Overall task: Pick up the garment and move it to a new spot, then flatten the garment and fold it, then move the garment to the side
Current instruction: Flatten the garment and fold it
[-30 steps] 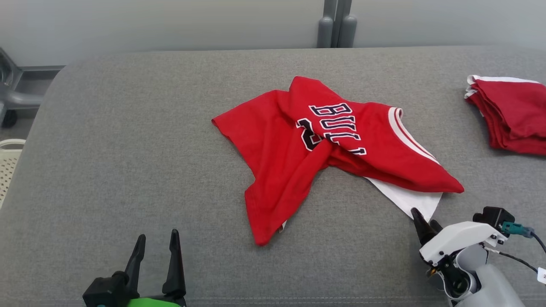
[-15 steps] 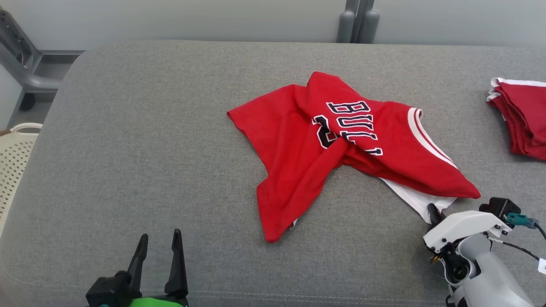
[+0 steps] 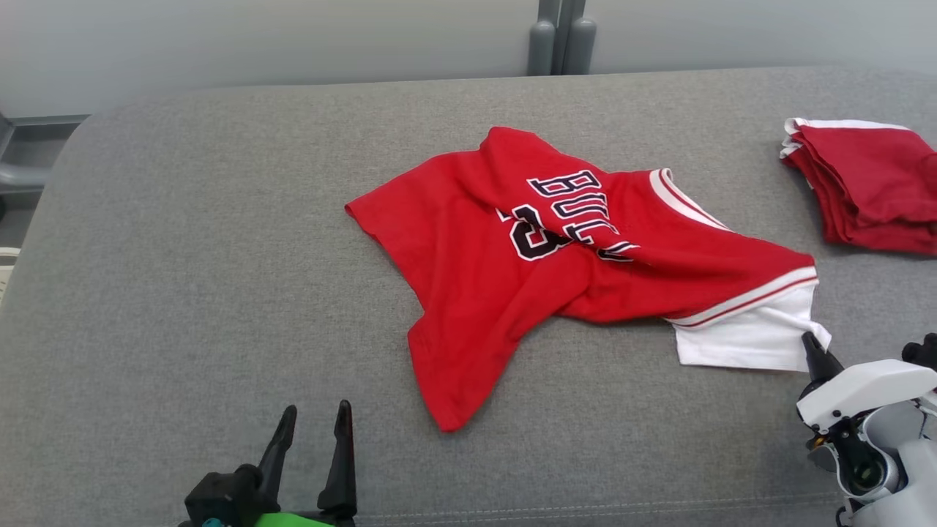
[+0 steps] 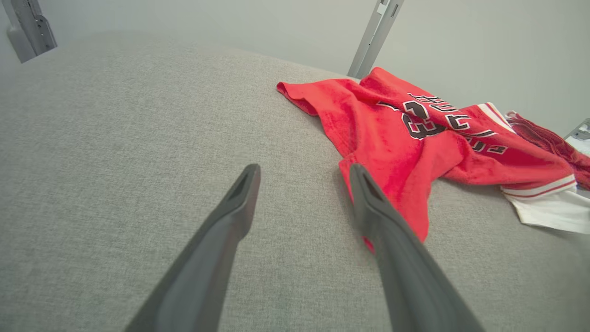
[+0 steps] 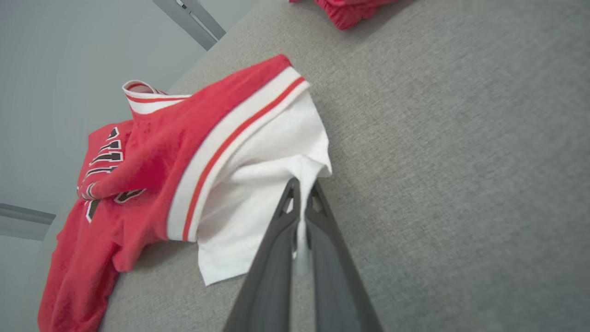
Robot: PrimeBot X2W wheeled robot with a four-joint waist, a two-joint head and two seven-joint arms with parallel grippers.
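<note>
The red shirt (image 3: 512, 278) lies crumpled in the middle of the gray desk (image 3: 183, 256), its white corner pinched in the right pincer (image 3: 810, 342), the left pincer (image 3: 316, 407) spread wide near its hem.

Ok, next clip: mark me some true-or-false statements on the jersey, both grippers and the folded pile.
The right gripper is shut on a white corner of the jersey. True.
The left gripper grips the red hem. False: it is open, beside the jersey, holding nothing.
The jersey lies flat and smooth. False: it is crumpled, folded over its lettering.
A folded red pile lies apart from the jersey on the grey surface. True.
</note>
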